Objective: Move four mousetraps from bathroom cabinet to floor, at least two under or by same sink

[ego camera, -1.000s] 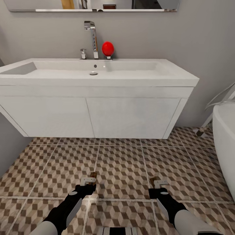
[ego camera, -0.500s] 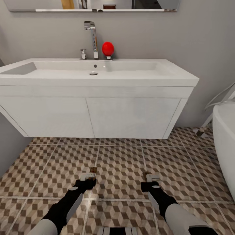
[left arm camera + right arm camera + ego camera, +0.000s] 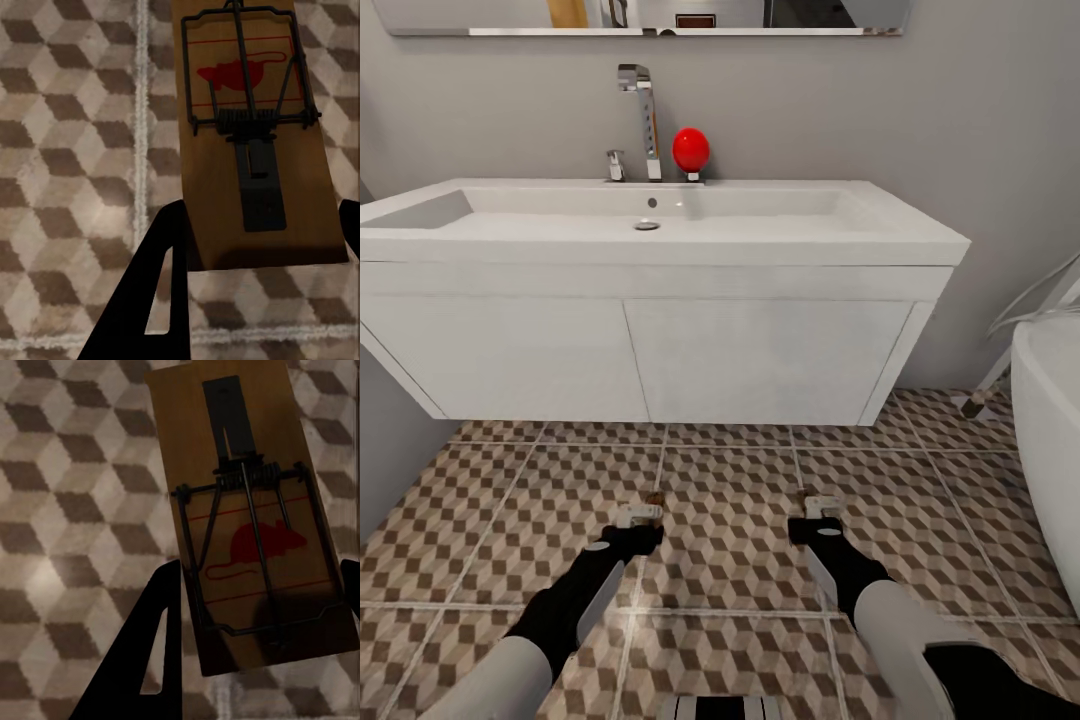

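**Two mousetraps carried low in front of the sink**

The robot faced the white sink (image 3: 660, 225) on its wall-hung vanity, with both arms reaching forward and down over the patterned bathroom floor (image 3: 730, 520). The left hand (image 3: 639, 516) was closed on a mousetrap (image 3: 251, 142); in the left wrist view the wooden board sat between the two dark fingers, its red mouse print and sprung wire bar pointing away from the wrist. The right hand (image 3: 822, 507) gripped a second mousetrap (image 3: 251, 521) in the same way, though with the printed end nearer the wrist. In the head view each trap showed as little more than a brown sliver at the fingertips.

Both traps appeared to hang just above the tiles, in front of the vanity rather than beneath it. Whether either board already touched the floor could not be told.

The step in hand looked like the placing of this pair near the sink. The next move would call for lowering each board flat onto the tiles, close enough to the vanity to count as beside it, then spreading the fingers and lifting clear without dragging the trap.
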Motion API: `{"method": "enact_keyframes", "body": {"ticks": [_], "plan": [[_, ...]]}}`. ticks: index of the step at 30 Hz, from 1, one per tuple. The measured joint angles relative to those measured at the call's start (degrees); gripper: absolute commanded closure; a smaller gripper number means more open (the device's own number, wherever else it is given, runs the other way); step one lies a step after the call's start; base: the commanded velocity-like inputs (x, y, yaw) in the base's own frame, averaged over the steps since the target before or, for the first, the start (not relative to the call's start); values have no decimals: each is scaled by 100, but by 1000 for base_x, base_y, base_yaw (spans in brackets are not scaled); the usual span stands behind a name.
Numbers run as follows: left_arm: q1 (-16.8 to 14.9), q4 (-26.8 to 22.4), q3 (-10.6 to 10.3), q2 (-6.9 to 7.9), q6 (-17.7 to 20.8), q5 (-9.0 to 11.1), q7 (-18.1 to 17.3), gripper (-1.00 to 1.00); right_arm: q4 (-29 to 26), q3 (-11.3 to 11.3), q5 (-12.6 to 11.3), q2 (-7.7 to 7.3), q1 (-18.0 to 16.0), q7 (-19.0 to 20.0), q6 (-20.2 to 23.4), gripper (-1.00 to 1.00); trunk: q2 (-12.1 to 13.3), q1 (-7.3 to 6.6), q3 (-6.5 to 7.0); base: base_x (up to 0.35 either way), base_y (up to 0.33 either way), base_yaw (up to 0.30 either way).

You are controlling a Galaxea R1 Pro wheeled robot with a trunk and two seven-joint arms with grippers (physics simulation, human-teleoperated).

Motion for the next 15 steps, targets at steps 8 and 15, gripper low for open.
{"method": "enact_keyframes", "body": {"ticks": [8, 15], "plan": [[-441, 388, 14, -209, -5, -17, -9, 100, 60, -33, -14, -15, -157, -66, -9, 100, 0, 0, 0, 0, 0, 0], [-480, 341, 15, -310, 13, -26, 30, 100, 80, -36, -15, -18, -162, -100, -17, 100, 0, 0, 0, 0, 0, 0]]}}
